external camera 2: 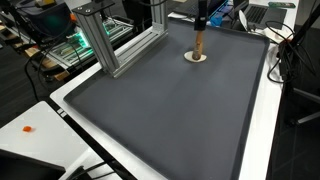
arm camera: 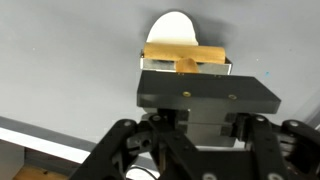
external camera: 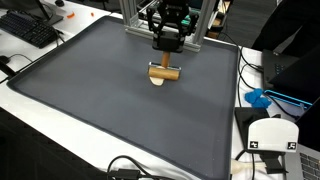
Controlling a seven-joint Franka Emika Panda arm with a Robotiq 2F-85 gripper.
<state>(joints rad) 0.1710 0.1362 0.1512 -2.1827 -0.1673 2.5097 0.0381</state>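
Note:
My gripper (external camera: 168,52) hangs over the far middle of a dark grey mat (external camera: 100,110) and is shut on a wooden T-shaped piece (external camera: 165,72). The piece stands on or just over a small white disc (external camera: 157,83) on the mat. In an exterior view the gripper (external camera 2: 200,22) holds the wooden piece (external camera 2: 198,44) upright above the disc (external camera 2: 197,58). In the wrist view the wooden bar (arm camera: 168,53) lies across in front of the gripper (arm camera: 186,68), with the disc (arm camera: 172,27) beyond it. The fingertips are hidden by the black gripper body.
An aluminium frame (external camera: 135,15) (external camera 2: 100,40) stands at the mat's edge near the gripper. A keyboard (external camera: 30,30), a blue object (external camera: 262,98) and a white device (external camera: 272,135) sit on the white table around the mat. A small orange item (external camera 2: 27,129) lies off the mat.

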